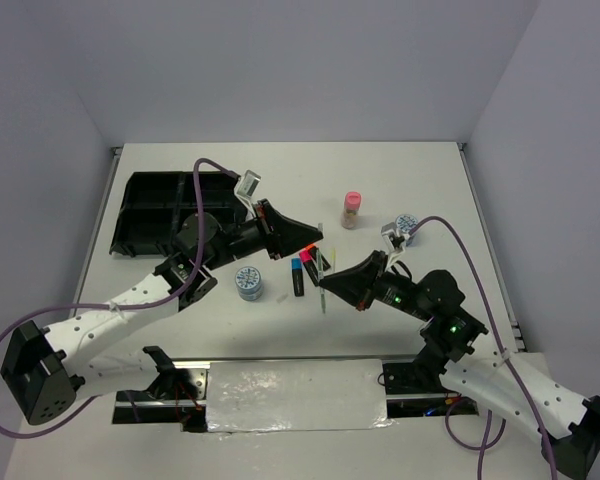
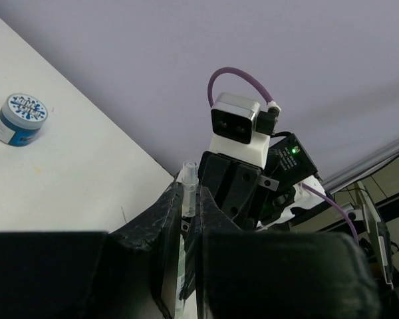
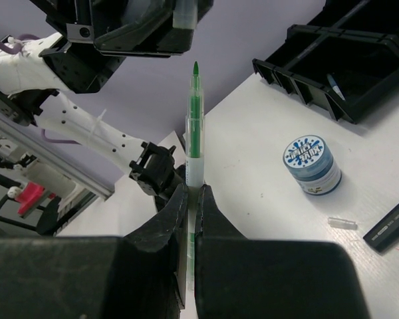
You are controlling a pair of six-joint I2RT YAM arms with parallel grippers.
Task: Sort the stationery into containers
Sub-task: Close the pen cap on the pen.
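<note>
A white bench (image 1: 430, 180) carries a black tray (image 1: 130, 215) with ridged compartments at its far left. Two arms meet over the middle of the bench. The left gripper (image 1: 302, 236) is clamped on a clear cap (image 2: 188, 189). Just below it, the right gripper (image 3: 191, 194) is closed around a green pen (image 3: 194, 113), held upright with its bare tip pointing at the cap, not touching. A pink-capped bottle (image 1: 351, 209) stands beyond them. One blue-white tin (image 1: 249, 283) sits near the tray and a second tin (image 1: 404, 225) sits to the right. A black marker (image 1: 299, 276) with a blue cap lies beside the first tin, near a tiny white bit (image 3: 342, 223).
</note>
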